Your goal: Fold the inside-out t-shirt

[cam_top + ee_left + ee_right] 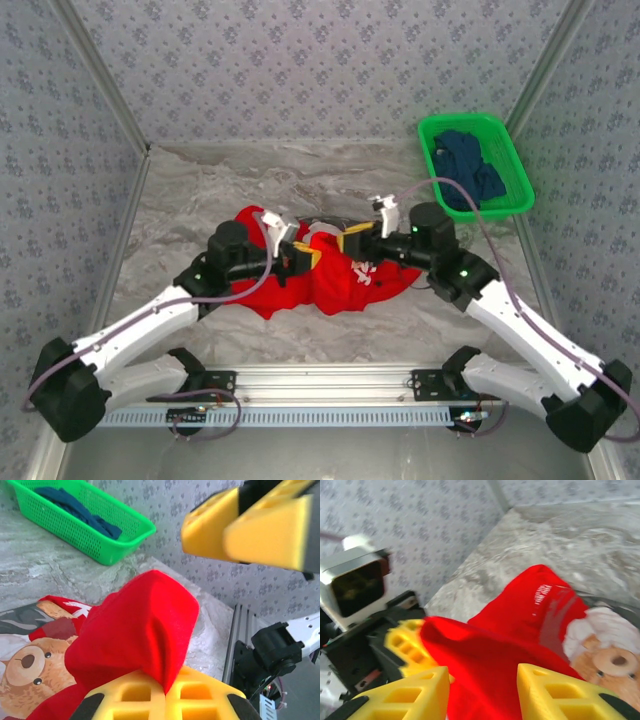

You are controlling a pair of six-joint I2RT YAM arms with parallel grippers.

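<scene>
The inside-out t-shirt point(325, 285) is bright red and lies crumpled in the middle of the table between the two arms. Its teddy-bear print point(25, 665) faces up, and small white lettering point(540, 595) shows near an edge. My left gripper point(165, 692) is shut on a raised fold of the red cloth point(145, 625) and holds it up off the table. My right gripper point(481, 675) faces it at close range with its yellow fingers point(420, 690) apart. The same fold is not between them. In the top view the left gripper point(303, 255) and right gripper point(352, 240) nearly meet over the shirt.
A green basket point(505, 135) holding a dark navy garment point(470, 165) stands at the back right corner. Patterned walls enclose the table on three sides. An aluminium rail point(320, 385) carrying the arm bases runs along the near edge.
</scene>
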